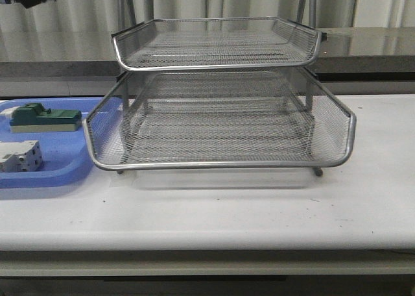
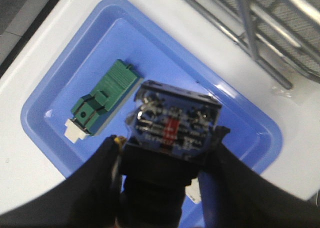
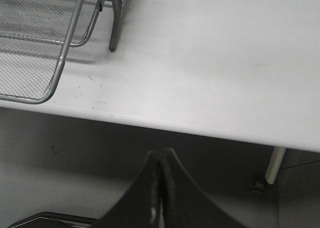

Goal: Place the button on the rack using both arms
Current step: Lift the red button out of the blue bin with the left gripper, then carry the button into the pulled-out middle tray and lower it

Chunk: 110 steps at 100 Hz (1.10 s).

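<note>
Where grey curtains hang, the rack [image 1: 220, 114] stands on a white table [image 1: 259, 211].

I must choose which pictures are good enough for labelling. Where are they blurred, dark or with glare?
Front view: sharp and evenly lit; mild glare on the rack's rim. Left wrist view: the button and green block are fairly clear; the left gripper is a dark, soft mass. Right wrist view: the table is washed out; the right gripper is dark and blurred, jaws closed.

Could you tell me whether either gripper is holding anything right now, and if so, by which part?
The left gripper holds the button, clamped by the sides of its body, terminal end facing the camera. The right gripper is shut and empty.
</note>
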### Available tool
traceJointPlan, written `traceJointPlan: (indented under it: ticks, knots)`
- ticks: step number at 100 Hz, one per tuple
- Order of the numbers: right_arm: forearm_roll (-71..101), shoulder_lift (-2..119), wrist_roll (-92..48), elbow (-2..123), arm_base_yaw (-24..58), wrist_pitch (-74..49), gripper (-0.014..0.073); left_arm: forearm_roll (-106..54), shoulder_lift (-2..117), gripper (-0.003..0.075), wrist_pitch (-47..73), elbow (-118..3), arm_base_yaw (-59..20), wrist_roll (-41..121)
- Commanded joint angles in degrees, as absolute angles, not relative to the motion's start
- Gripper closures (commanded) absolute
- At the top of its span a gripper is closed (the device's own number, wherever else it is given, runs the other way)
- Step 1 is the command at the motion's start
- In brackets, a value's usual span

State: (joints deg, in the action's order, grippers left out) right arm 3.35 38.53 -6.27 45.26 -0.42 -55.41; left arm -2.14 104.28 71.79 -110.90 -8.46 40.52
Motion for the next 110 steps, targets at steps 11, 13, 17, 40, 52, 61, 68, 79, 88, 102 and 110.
traceJointPlan:
  ticks: [11, 13, 17, 40, 52, 61, 68, 79, 88, 102, 110]
  knots:
    - [3.3, 38.3, -6.2, 47.2, -0.9, -52.7, 0.0664, -4.4, 92.4, 0.0740, 73.4, -102.9, -13.8, 37.2]
    - [3.3, 38.3, -6.2, 47.2, -0.9, -52.7, 0.0664, -4.9, 91.7, 0.0740, 73.4, -102.2, -14.6, 37.0]
    - [3.3, 38.3, -6.2, 47.2, -0.9, -52.7, 0.0664, -5.7, 90.7, 0.0740, 73.4, -101.1, -16.2, 36.7]
    - [3.3, 38.3, -6.2, 47.2, -0.9, -52.7, 0.0664, -9.7, 89.9, 0.0740, 73.4, -99.0, -27.5, 36.7]
    - [3.3, 38.3, -6.2, 47.2, -0.9, -52.7, 0.0664, -9.7, 92.2, 0.0740, 73.0, -99.0, -33.0, 36.7]
    - [3.3, 38.3, -6.2, 47.2, -0.9, -52.7, 0.0664, -9.7, 95.1, 0.0740, 72.9, -99.0, -36.2, 36.9]
    - [3.3, 38.3, -6.2, 47.2, -0.9, -52.7, 0.0664, -9.7, 97.6, 0.0740, 72.4, -99.0, -37.8, 37.3]
    - [3.3, 38.3, -6.2, 47.2, -0.9, -52.7, 0.0664, -9.3, 101.9, 0.0740, 69.8, -99.0, -39.3, 37.3]
    - [3.3, 38.3, -6.2, 47.2, -0.9, -52.7, 0.0664, -9.2, 105.1, 0.0740, 67.2, -99.0, -40.1, 37.3]
    - [3.3, 38.3, -6.2, 47.2, -0.9, -52.7, 0.0664, -8.4, 108.4, 0.0738, 64.2, -99.1, -40.0, 37.3]
    - [3.3, 38.3, -6.2, 47.2, -0.9, -52.7, 0.0664, -7.6, 109.0, 0.0711, 63.2, -99.1, -40.0, 37.3]
